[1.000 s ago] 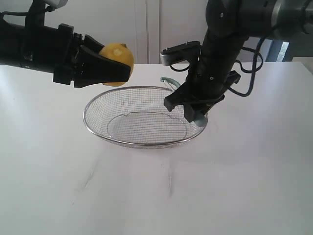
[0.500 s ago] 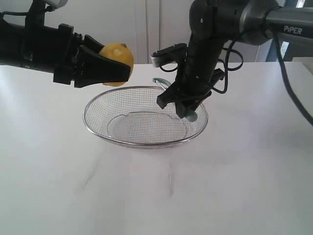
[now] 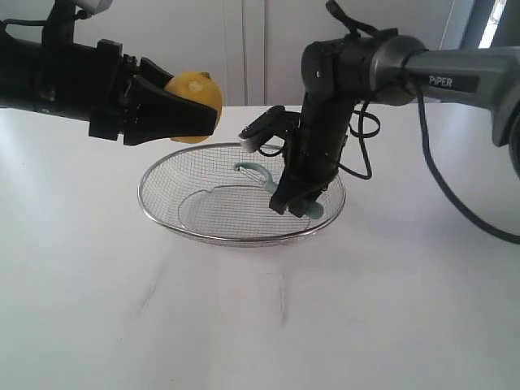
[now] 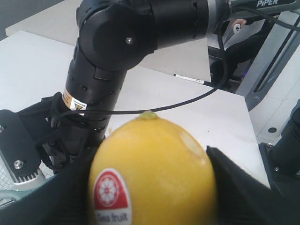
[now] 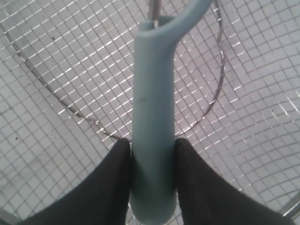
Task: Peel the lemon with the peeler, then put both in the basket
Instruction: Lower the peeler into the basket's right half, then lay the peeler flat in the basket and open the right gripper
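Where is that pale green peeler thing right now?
In the exterior view the peeler is right of centre, gripped by the right arm's fingers and held low inside the right half of the wire basket.

We see shiny silver wire mesh in the basket (image 3: 162, 195). The lemon (image 4: 154, 173) looks softly glossy, and the handle of the peeler (image 5: 152, 117) smooth and matt.

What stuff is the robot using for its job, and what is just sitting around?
For the job: round yellow lemon; pale teal-handled peeler; silver wire mesh basket.
Just around: white table; white cupboard doors behind.
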Available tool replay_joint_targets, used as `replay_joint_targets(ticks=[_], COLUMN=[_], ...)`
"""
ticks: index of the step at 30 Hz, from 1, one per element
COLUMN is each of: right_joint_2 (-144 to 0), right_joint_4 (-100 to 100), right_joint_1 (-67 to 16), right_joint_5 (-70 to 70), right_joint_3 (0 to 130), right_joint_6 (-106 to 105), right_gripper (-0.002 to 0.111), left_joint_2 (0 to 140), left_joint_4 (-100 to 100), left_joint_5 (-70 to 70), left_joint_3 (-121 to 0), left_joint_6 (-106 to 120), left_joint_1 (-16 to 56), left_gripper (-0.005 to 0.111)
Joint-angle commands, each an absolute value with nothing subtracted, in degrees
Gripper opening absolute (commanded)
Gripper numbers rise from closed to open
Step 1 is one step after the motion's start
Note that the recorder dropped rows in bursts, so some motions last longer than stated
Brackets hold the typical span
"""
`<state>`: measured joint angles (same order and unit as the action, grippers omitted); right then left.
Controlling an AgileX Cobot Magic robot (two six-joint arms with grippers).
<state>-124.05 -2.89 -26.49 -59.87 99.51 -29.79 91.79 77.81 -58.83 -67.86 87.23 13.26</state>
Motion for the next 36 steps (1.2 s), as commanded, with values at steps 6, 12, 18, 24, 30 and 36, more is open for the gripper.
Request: replay_joint_targets(ticks=[6, 12, 18, 24, 30, 36], right_joint_2=[-125.54, -125.54, -126.43, -129.56, -132.07, -132.57], right_joint_4=[-3.13, -3.13, -3.13, -3.23, -3.23, -3.23], right_joint_1=[-26.19, -26.19, -26.19, -26.19, -26.19, -26.19], right_joint_5=[-55.73, -55.13, -57.57, -63.7, -64.24, -64.09], right_joint_3=[99.86, 100.06, 102.49, 109.26, 111.2, 111.2], right_joint_6=[-32.18, -33.21, -30.06, -25.16, -24.98, -31.37], right_gripper=[0.0, 0.0, 0.0, 0.0, 0.0, 0.0], left_joint_2=[91.39, 91.39, 91.39, 91.39, 91.39, 91.39], left_joint_4=[79.16, 79.16, 79.16, 79.16, 79.16, 79.16], left_joint_5=[-59.52, -59.52, -59.52, -59.52, -59.52, -59.52], left_joint_3=[-67.96, -67.96, -67.96, -67.96, -67.96, -67.96], left_joint_6=[87.12, 87.22, 87.22, 87.22, 87.22, 87.22], left_joint_1=[13.44, 13.44, 13.44, 13.44, 13.44, 13.44], left_gripper=[0.0, 0.0, 0.0, 0.0, 0.0, 0.0])
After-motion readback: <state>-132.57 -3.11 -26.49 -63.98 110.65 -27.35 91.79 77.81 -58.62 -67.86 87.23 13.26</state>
